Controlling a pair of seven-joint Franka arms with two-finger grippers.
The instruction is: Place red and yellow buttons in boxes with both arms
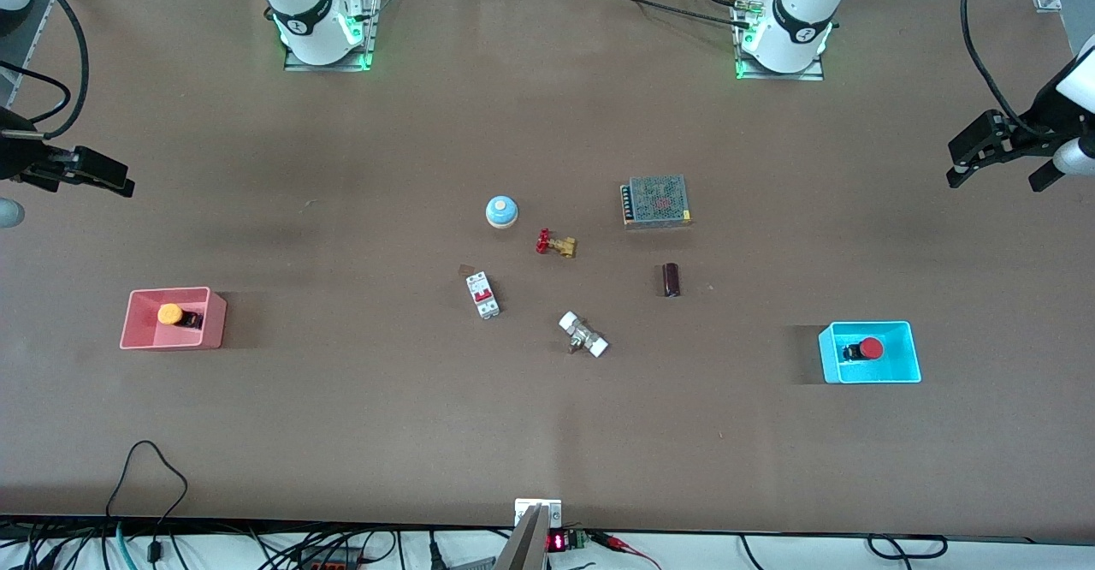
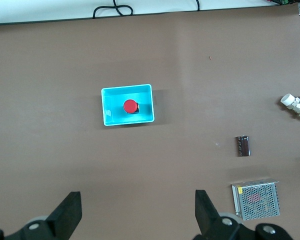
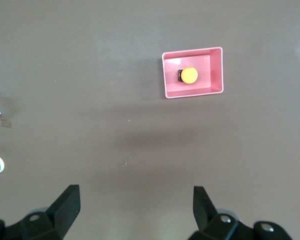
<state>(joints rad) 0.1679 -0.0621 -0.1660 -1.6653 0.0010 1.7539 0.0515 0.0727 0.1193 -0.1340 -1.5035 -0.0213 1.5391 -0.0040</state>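
- The round orange-yellow push button (image 1: pixel 170 314) lies inside the salmon-pink plastic box (image 1: pixel 137 330), toward the right arm's end of the brown bench (image 1: pixel 342 433).
- The round red push button (image 1: pixel 869 348) lies inside the bright cyan plastic box (image 1: pixel 910 358), toward the left arm's end.
- The left hand (image 1: pixel 997 163) and right hand (image 1: pixel 81 178) are both released, empty, raised over the bench ends.
- Judged from this, both placements look done; nothing remains.

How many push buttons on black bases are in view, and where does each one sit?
2. The yellow button lies in the pink box; the red button lies in the cyan box. None seem hidden.
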